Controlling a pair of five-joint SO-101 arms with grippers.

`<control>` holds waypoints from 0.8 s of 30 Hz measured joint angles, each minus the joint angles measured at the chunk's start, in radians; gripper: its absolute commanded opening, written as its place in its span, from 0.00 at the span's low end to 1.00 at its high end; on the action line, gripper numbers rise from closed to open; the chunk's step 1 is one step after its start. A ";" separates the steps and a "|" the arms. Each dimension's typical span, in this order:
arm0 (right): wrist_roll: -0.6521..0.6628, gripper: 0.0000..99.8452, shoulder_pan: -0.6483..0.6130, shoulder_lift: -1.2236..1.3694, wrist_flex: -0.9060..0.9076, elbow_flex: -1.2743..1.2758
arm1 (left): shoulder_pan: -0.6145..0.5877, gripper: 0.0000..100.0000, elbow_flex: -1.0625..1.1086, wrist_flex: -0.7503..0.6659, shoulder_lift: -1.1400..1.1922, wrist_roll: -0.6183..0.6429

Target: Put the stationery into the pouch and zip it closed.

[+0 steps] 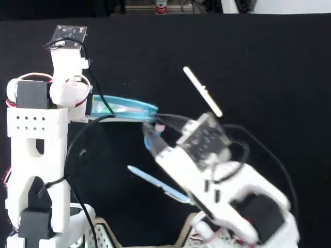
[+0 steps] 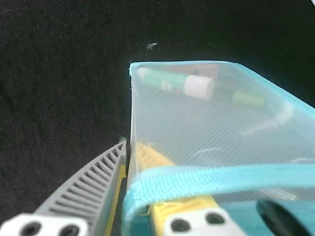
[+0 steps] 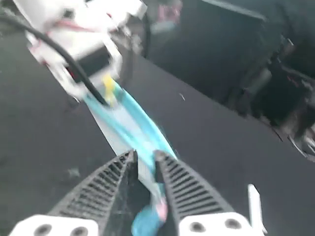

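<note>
A teal-edged mesh pouch (image 1: 124,109) stands on edge, holding a green tube (image 2: 167,81); a white pen (image 1: 202,92) and a blue pen (image 1: 155,183) lie outside.

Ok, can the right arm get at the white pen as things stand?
Yes, probably: the left gripper is clamped on the end of the pouch and the right one is opening. The white pen lies in the open nearby, with nothing over it.
</note>
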 measured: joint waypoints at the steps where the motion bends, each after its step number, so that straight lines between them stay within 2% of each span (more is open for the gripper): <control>1: 0.002 0.14 0.029 -0.015 0.063 -0.005 | 0.000 0.03 0.000 0.000 0.000 0.000; 5: 0.072 0.12 0.140 -0.014 0.219 0.078 | 0.000 0.03 0.000 0.000 0.000 0.000; 9: 0.216 0.12 0.163 0.049 0.198 0.290 | 0.000 0.03 0.000 0.000 0.000 0.000; 13: 0.241 0.12 0.164 0.146 0.124 0.445 | 0.000 0.03 0.000 0.000 0.000 0.000; 18: 0.247 0.12 0.164 0.186 0.123 0.468 | -0.012 0.03 -0.002 0.000 0.000 0.000; 24: 0.247 0.12 0.164 0.186 0.135 0.468 | -0.091 0.03 -0.054 0.000 0.003 0.000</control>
